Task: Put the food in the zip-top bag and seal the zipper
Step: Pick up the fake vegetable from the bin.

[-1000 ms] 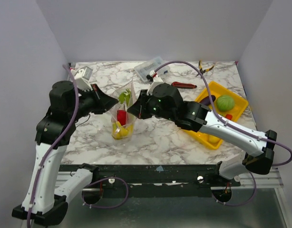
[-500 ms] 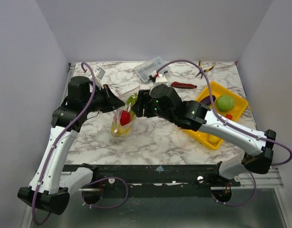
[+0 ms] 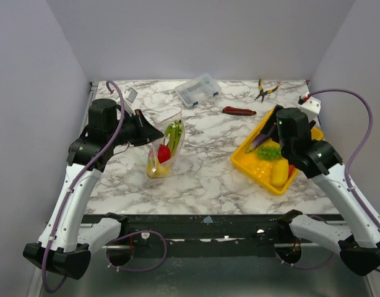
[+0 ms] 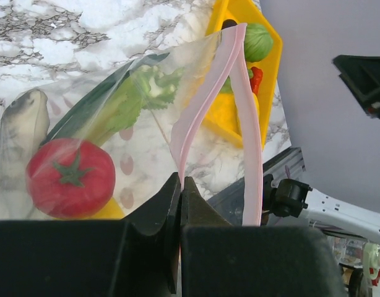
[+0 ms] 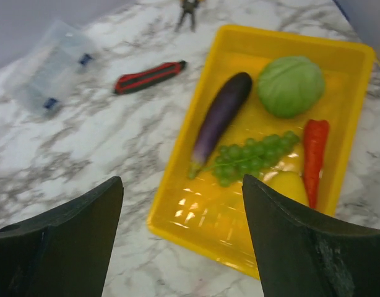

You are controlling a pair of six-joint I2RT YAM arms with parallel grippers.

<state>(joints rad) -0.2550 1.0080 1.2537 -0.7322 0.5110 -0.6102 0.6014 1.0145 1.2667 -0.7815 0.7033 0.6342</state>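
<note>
The clear zip-top bag hangs from my left gripper, which is shut on one lip of the pink zipper; the other lip hangs free, so the mouth gapes. Inside the bag lie a red tomato, a green celery stalk and yellow pieces. My right gripper is open and holds nothing. It hovers over the near left corner of the yellow tray. On the tray are a purple eggplant, a green ball, green grapes, a red-orange piece and a yellow piece.
At the back of the marble table stands a rigid clear compartment box. A red-handled tool lies left of the tray, and pliers lie behind it. Grey walls close in the left, back and right sides.
My right gripper has opened, let go of the bag and swung right to above the yellow tray. The bag now hangs from the left gripper alone.
</note>
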